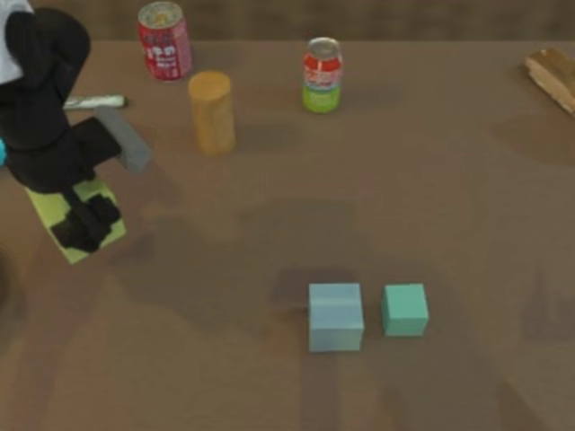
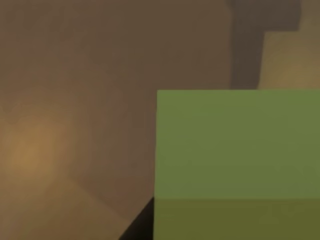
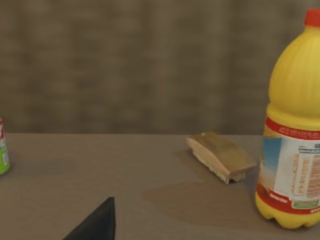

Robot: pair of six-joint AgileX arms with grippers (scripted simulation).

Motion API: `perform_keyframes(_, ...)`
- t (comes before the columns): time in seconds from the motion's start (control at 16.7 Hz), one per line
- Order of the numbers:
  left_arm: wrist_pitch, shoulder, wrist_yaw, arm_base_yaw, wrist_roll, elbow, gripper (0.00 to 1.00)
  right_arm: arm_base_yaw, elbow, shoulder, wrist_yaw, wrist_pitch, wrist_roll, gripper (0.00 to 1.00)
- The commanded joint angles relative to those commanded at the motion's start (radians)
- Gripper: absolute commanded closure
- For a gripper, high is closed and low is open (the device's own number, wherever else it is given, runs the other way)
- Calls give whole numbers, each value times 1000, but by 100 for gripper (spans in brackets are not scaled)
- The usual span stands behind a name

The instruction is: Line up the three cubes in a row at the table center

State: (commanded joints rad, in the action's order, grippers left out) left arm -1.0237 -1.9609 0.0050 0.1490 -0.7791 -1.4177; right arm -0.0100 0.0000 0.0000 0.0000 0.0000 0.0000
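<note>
Top view: the left gripper (image 1: 87,220) sits over the large matte yellow-green cube (image 1: 54,208) at the table's (image 1: 269,224) left; whether it grasps is unclear.

Dull blocks, shiny cans

The three cubes (image 1: 335,316) look matt and smooth; the cans (image 1: 164,39) shiny metal; the desk (image 1: 449,197) dull brown.

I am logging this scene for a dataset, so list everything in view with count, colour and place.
cubes: 3; yellow-green at left under the left claw, light-blue and teal side by side near centre
cylinder: 1, orange-yellow, back left
cans: 2; red and red-green, back
marker: 1, white-green, far left
brush: 1, wooden, back right
bottle: 1, yellow, right wrist view only
table: 1, brown
left claw: black, over the yellow-green cube
right claw: black, fingertip at the bottom of the right wrist view
</note>
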Motion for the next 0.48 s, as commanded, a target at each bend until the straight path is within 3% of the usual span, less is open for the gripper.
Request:
perform_keyframes(0.24, 0, -1, 0, 21, -11, 3, 100, 0, 0, 0, 0, 0, 0, 0)
perform_keyframes(0.48, -19, 26, 0, 171, -73, 16, 100, 0, 0, 0, 0, 0, 0, 0)
